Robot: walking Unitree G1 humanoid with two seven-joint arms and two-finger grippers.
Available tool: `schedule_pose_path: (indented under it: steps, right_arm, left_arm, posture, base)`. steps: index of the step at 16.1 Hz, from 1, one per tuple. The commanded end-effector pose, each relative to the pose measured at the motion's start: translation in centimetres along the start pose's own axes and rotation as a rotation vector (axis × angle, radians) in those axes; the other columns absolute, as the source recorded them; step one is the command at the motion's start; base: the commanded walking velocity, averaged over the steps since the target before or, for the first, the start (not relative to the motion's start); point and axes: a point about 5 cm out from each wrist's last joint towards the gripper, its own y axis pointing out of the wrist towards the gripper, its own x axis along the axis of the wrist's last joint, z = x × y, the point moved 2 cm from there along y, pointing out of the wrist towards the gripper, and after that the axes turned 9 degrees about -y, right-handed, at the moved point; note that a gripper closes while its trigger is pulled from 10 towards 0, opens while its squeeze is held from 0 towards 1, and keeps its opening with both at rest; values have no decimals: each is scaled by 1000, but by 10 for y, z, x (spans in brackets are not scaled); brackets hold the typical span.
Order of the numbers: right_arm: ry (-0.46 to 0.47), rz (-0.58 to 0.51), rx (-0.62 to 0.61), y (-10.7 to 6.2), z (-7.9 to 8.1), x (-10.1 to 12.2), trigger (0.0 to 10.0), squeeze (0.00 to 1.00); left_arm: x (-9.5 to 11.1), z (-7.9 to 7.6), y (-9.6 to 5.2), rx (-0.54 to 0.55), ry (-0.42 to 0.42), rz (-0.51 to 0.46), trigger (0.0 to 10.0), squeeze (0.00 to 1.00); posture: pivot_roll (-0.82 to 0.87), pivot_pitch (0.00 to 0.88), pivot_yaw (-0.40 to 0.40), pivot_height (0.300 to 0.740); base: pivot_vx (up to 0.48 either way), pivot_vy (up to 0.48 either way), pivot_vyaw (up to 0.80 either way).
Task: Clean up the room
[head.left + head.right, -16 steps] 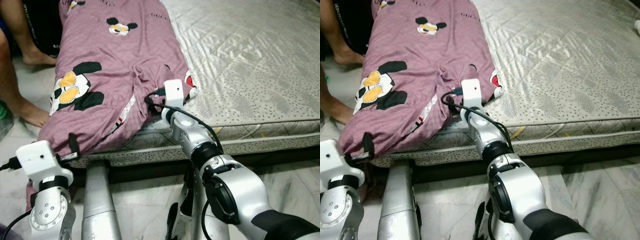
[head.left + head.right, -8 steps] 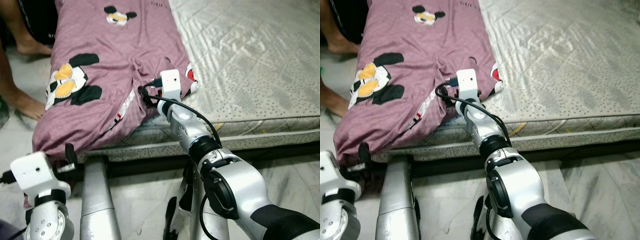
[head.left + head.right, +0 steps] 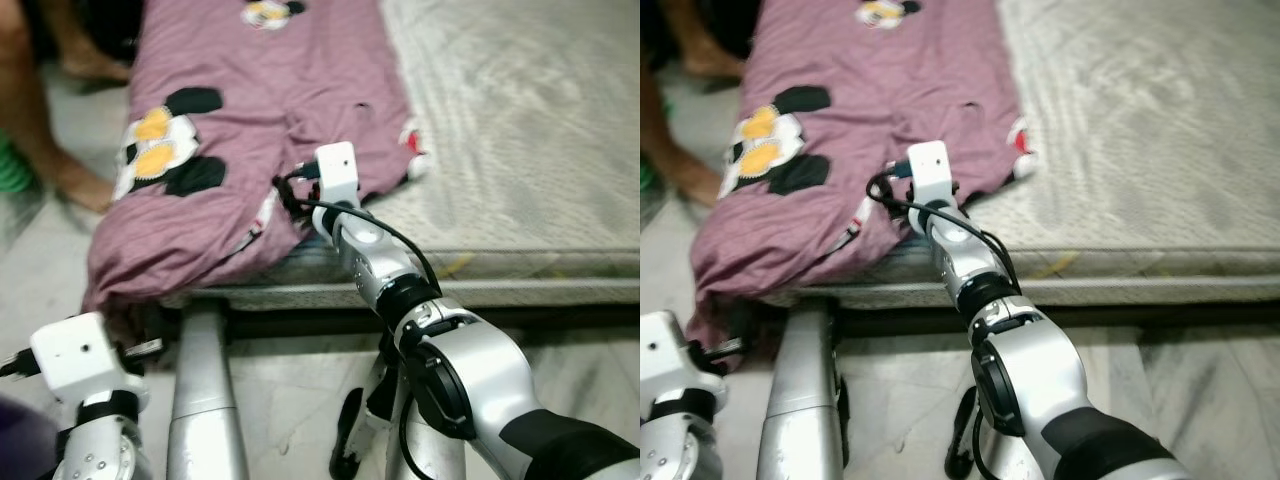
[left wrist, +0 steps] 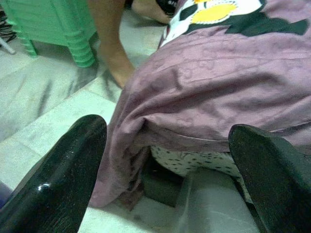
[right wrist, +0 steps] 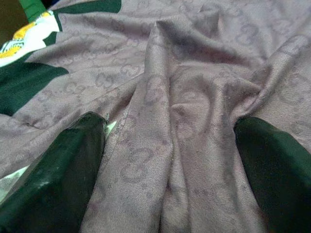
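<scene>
A mauve blanket [image 3: 250,110] printed with cartoon mice lies along the left side of the mattress [image 3: 520,130], and its corner hangs over the bed's edge toward the floor. My right gripper [image 5: 170,141] is pressed into a bunched fold of the blanket near the mattress edge; its fingers [image 5: 58,170] stand wide apart with cloth between them, so it is open. My left gripper [image 4: 165,160] hangs low by the floor, open, at the drooping corner of the blanket [image 4: 204,92].
A person's bare leg and foot [image 3: 60,160] stand on the floor beside the bed at the left. A green plastic stool [image 4: 53,24] stands behind them. Pale marble floor [image 3: 560,330] runs in front of the dark bed base.
The head view has swung, shifting the whole picture. My left gripper stays at the blanket's hanging edge. The right gripper stays at the same fold.
</scene>
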Motion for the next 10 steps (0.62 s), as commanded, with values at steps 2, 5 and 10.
schedule_pose_path:
  steps: [2,5,10]
  right_arm:
    - [103,-46,122,1,76,14,10000,0]
    - [75,-14,70,0,65,3,10000,0]
    - [2,89,-1,-3,50,-18,0,0]
  left_arm:
    - [1,-1,-2,3,0,5,10000,0]
    - [1,0,-1,6,3,4,10000,0]
    - [2,-1,4,2,8,-5,10000,0]
  posture:
    - [266,247,-113,488]
    - [259,242,-110,488]
    - [256,232,-104,488]
  base:
    - [0,0,0]
    - [0,0,0]
    - [0,0,0]
